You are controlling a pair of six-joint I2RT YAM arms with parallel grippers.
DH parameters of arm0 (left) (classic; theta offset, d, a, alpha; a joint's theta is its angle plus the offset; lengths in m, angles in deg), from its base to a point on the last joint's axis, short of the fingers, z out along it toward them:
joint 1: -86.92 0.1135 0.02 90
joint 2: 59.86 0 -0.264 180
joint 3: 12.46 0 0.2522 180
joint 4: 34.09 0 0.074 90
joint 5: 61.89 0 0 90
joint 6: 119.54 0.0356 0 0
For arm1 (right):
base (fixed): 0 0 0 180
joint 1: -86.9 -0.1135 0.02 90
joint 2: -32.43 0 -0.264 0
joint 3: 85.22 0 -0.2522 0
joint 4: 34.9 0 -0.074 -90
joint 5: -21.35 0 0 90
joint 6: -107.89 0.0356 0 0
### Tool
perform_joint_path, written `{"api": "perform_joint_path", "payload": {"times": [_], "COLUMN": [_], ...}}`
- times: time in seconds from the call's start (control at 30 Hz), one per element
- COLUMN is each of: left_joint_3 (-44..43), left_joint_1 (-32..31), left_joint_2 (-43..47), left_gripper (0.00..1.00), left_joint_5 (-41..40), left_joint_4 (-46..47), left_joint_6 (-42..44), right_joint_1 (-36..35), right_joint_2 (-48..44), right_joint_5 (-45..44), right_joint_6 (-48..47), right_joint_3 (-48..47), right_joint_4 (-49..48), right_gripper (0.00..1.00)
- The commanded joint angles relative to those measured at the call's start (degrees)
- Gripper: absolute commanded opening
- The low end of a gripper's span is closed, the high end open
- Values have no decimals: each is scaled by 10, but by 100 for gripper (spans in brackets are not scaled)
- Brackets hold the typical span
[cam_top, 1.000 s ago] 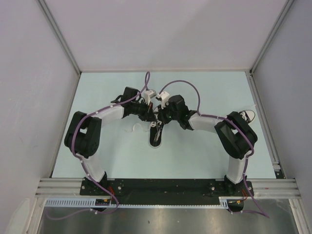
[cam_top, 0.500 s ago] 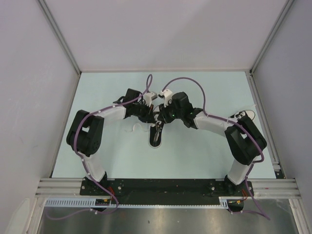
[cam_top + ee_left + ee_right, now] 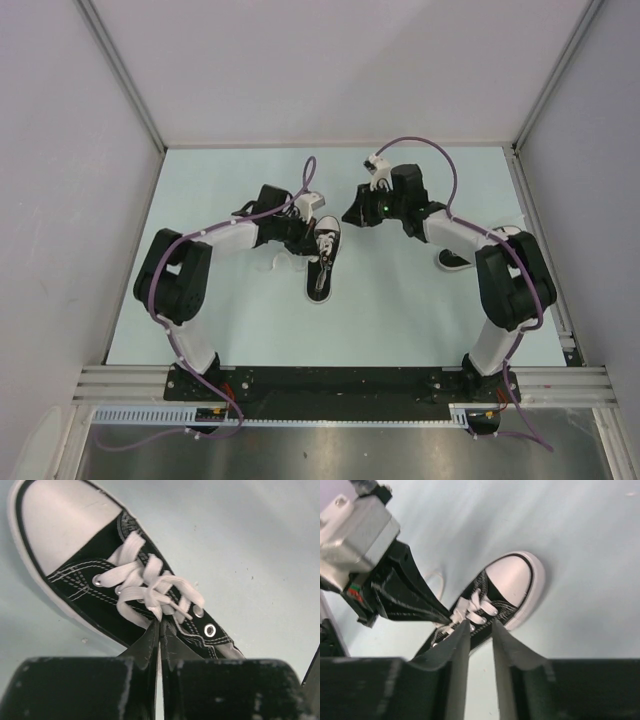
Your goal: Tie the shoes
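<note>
The jaws of the left gripper (image 3: pixel 160 623) are pressed together, and a thin white strip shows between them. From this I judge that they pinch one strand of the long white laces (image 3: pixel 150 587), just where these cross over the top of the shoe. The jaws of the right gripper (image 3: pixel 480 624) stand a little apart with nothing between them; this gripper hangs above the shoe, on its far right side, and does not touch it. The small black canvas sneaker with white rubber toe cap (image 3: pixel 321 268) lies in the middle of the pale blue table (image 3: pixel 400 310), its toe toward the far side. One loose lace end (image 3: pixel 279 263) lies on the table at its left. A second such sneaker (image 3: pixel 452 260) lies beside the right arm (image 3: pixel 505 280), half hidden by it. The step in hand seems to be the first knot: the laces are crossed, but no bow is visible. Next, I think, the right gripper must come down to the free strand and take it, while the left one lets go of its strand.
</note>
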Motion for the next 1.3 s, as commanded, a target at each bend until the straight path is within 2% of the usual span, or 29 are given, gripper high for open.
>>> {"api": "perform_joint_path", "payload": {"times": [0.0,0.13,0.43,0.87,0.97,1.1,1.27], "left_joint_3": [5,15,23,18,16,14,23], "left_joint_1": [-23,-39,-46,-46,-46,-45,-26], "left_joint_2": [46,59,63,62,64,80,129], "left_gripper": [4,5,5,5,10,26,40], "left_joint_5": [20,8,-1,-8,-9,-8,18], "left_joint_4": [8,4,5,-11,-19,-39,-54], "left_joint_6": [53,96,118,128,126,128,129], "right_joint_1": [-10,-23,-46,-55,-56,-58,-60], "right_joint_2": [40,80,118,115,111,111,111], "right_joint_5": [45,62,100,102,101,95,86], "right_joint_6": [39,43,-2,-104,-122,-135,-147], "right_joint_3": [-29,-54,-76,-90,-90,-90,-90], "right_joint_4": [-77,-88,-59,60,85,95,104], "right_gripper": [34,38,38,36,33,27,21]}}
